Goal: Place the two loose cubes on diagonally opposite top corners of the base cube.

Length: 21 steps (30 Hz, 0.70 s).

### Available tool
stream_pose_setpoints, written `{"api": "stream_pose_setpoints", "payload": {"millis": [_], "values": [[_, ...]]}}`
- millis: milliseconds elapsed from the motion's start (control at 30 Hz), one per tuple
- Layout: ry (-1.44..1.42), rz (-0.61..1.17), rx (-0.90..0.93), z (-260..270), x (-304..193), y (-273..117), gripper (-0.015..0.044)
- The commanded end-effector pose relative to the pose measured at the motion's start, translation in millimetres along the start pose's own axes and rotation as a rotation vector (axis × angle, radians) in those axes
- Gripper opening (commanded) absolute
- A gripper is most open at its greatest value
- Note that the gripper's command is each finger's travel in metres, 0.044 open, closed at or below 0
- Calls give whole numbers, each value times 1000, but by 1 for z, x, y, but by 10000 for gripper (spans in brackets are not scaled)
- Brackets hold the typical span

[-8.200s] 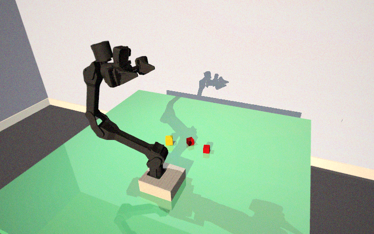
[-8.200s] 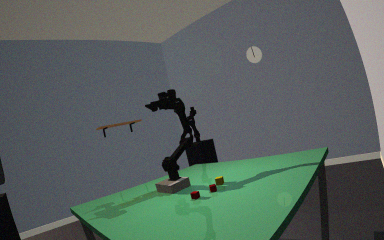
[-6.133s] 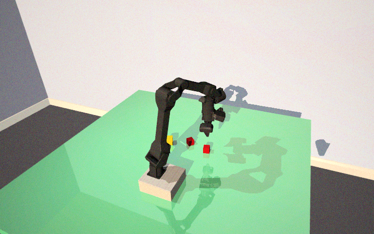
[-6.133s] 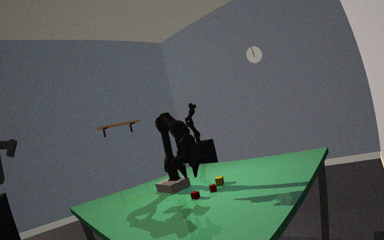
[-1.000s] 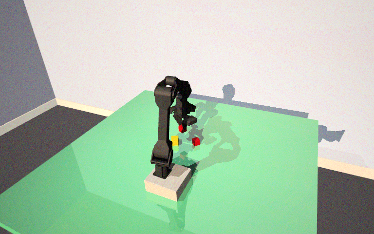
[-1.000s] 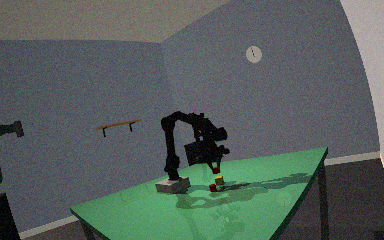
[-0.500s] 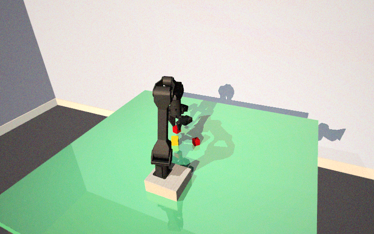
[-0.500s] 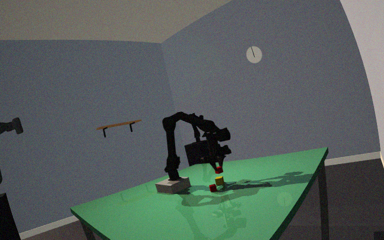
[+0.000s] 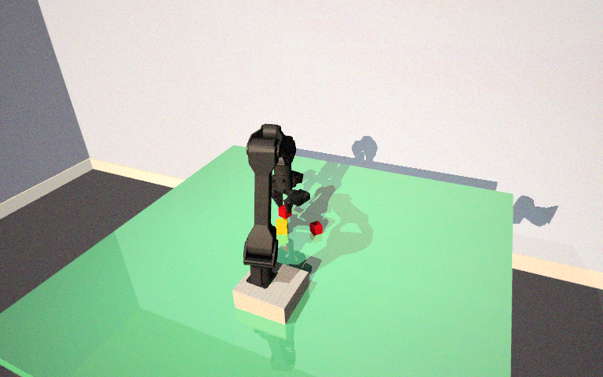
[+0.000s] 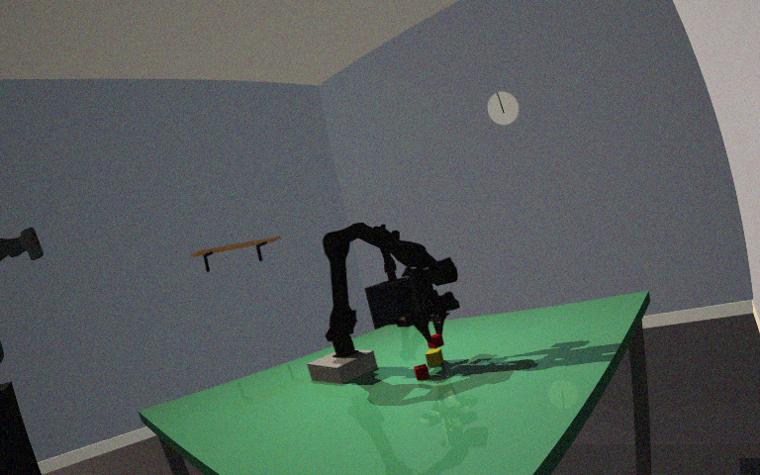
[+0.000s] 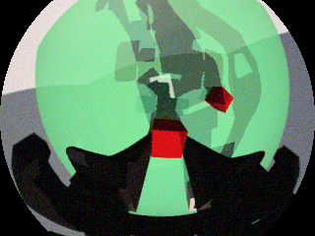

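My gripper (image 9: 284, 209) (image 10: 433, 336) (image 11: 167, 138) is shut on a red cube (image 9: 284, 212) (image 10: 435, 340) (image 11: 167, 144) and holds it above the yellow base cube (image 9: 282, 226) (image 10: 433, 357). In the exterior view a small gap seems to show between the held cube and the base cube. In the wrist view the base cube is almost wholly hidden behind the held cube. The other red cube (image 9: 316, 228) (image 10: 421, 372) (image 11: 220, 99) lies on the green table (image 9: 422, 275) (image 10: 268, 420), a little to the side of the base cube and apart from it.
The arm stands on a pale block (image 9: 266, 300) (image 10: 341, 368) near the cubes. Shadows of the arm fall over the table around the cubes. A wall shelf (image 10: 235, 246) and a round clock (image 10: 503, 108) are on the walls, away from the table.
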State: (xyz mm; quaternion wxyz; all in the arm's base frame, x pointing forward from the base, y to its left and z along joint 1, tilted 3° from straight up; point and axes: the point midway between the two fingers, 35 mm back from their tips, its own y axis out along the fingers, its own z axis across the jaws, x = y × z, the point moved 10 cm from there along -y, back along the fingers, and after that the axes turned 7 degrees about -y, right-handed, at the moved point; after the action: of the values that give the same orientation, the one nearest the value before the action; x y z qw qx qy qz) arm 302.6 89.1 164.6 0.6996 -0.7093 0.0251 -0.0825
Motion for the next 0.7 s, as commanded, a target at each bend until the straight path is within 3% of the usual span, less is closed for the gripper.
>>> {"api": "stream_pose_setpoints", "payload": {"millis": [0,667], "values": [[-5,10,-10,0,-1,12,105],[-4,10,-10,0,-1,14,105]]}}
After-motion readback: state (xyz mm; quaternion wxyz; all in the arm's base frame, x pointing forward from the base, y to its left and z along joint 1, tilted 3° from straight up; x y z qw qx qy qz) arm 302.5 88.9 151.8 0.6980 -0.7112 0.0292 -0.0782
